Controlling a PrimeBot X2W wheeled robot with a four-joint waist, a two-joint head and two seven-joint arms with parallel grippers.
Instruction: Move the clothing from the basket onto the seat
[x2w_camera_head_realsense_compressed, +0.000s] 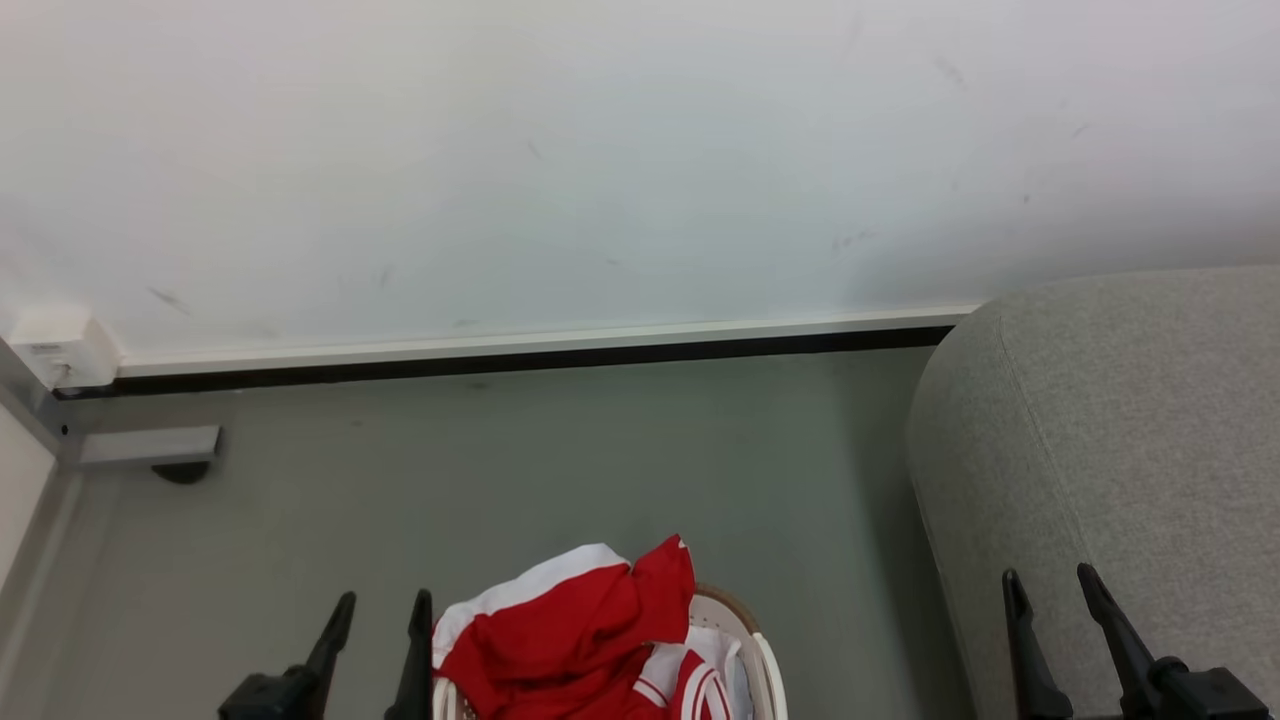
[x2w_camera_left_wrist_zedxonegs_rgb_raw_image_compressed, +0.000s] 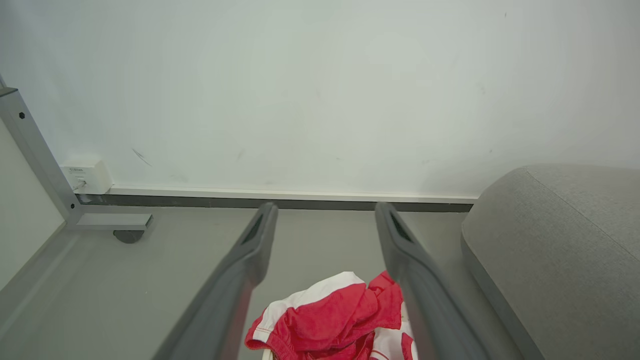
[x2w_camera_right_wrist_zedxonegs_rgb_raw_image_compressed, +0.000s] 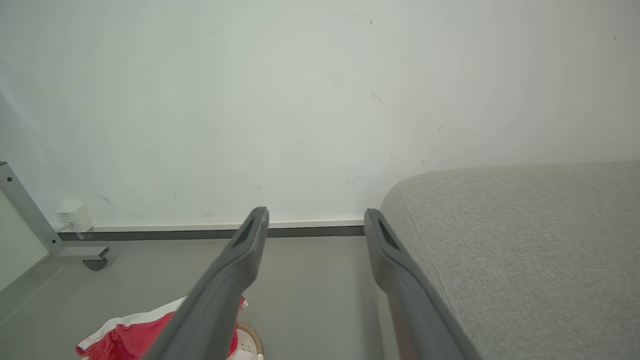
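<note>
between frame leg (x2w_camera_head_realsense_compressed: 150, 445) and sofa (x2w_camera_head_realsense_compressed: 1120, 450), clothing (x2w_camera_head_realsense_compressed: 570, 630) heaped in basket (x2w_camera_head_realsense_compressed: 765, 660); left claw (x2w_camera_head_realsense_compressed: 385, 600), right claw (x2w_camera_head_realsense_compressed: 1048, 573) both wide, empty.

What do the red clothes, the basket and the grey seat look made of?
The clothing: soft, thin sports fabric, judging by its crumpled folds. The basket: probably smooth off-white plastic, with a brown woven-look rim. The seat: matte grey upholstery with a visible weave.

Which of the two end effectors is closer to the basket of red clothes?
The left end effector, just beside the basket and red clothes; the right end effector sits apart, by the grey sofa.
</note>
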